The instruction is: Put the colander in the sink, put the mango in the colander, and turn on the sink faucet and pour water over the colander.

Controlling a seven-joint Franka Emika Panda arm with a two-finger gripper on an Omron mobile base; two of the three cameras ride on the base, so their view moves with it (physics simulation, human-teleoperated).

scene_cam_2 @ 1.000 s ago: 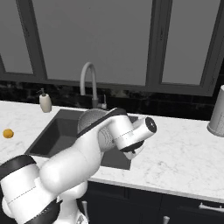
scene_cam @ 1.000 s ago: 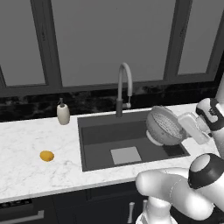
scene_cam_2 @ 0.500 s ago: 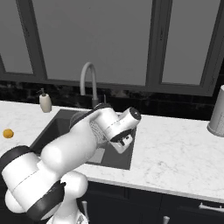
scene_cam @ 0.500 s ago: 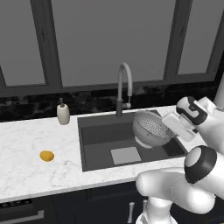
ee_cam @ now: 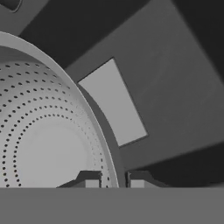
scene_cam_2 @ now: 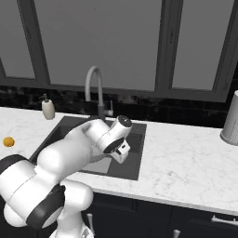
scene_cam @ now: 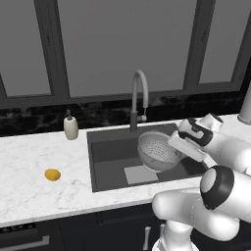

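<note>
Over the sink [scene_cam: 105, 162] in the left base view, the colander [scene_cam: 156, 150] hangs in the air, a round silvery-grey bowl dotted with small holes, tipped so its open side faces up and a little to the right. The hand [scene_cam: 175, 145] clamps its right rim, reaching in from the right with the white arm bent at the elbow low in front. The faucet [scene_cam: 138, 99] arches just behind the colander. The mango [scene_cam: 52, 174], small and orange-yellow, lies on the white marble bench [scene_cam: 39, 186] well left of the sink; a cream soap bottle [scene_cam: 71, 128] stands behind it.

In the right base view, the arm's bulk covers the colander; the wrist sits over the sink [scene_cam_2: 135, 158], mango [scene_cam_2: 8, 142] far left on the bench.

In the hand view, the colander's [ee_cam: 48, 131] rim runs between the two fingertips [ee_cam: 89, 179], one inside the bowl, one outside, closed on it. The sink floor's lighter square [ee_cam: 114, 103] lies below.
</note>
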